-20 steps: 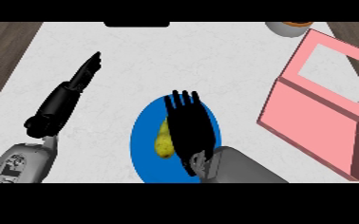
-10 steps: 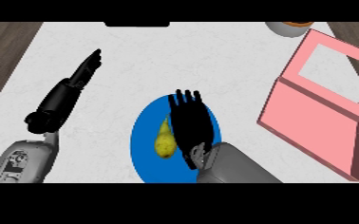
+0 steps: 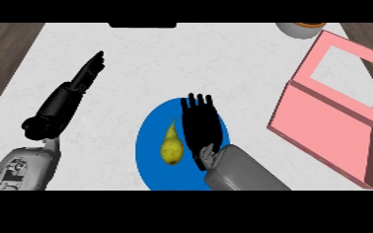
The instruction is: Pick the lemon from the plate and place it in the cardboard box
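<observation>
Head view: the right hand (image 3: 199, 126), fingers straight, hides part of the blue plate (image 3: 150, 167) just beside the lemon (image 3: 171, 148).

The lemon (image 3: 170, 147) left of the black right hand's (image 3: 200, 128) fingers (image 3: 194, 103) is yellow with brown speckles, the plate (image 3: 149, 160) blue, the box (image 3: 320, 128) to their right pink, the counter (image 3: 182, 54) white.

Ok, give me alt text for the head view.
The right hand, fingers straight, is over a blue plate just right of a yellow pear-shaped fruit. The left hand rests open at the left; an open pink box lies at the right.
</observation>
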### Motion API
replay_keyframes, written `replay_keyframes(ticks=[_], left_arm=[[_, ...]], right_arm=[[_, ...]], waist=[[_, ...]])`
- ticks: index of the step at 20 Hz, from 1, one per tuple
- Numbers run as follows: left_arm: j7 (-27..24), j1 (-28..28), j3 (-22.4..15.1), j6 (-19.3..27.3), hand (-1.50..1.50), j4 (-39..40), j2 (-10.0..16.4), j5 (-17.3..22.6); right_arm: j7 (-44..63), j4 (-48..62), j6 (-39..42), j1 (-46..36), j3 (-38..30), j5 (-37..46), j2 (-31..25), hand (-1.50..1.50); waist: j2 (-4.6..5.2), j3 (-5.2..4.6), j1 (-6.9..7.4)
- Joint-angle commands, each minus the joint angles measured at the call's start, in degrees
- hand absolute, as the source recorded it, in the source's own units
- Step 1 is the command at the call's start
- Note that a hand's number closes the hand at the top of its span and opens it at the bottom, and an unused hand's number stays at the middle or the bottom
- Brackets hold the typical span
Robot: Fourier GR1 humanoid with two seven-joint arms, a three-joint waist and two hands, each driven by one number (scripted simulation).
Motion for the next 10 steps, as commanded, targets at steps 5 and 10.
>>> replay_keyframes(ticks=[5, 10], left_arm=[[-3.2, 3.7, 1.7, -1.8, 0.0, -1.6, -0.5, -1.6], [-2.3, -0.3, 3.1, -2.2, 0.0, 2.5, -2.1, -1.3]], right_arm=[[-7.4, 7.9, -7.6, 3.0, -2.6, 4.4, 0.3, -1.5], [-13.0, 10.7, -8.3, 1.1, -0.6, 4.9, 0.3, 1.5]], waist=[[0.03, 0.0, 0.11], [0.09, 0.0, 0.15]])
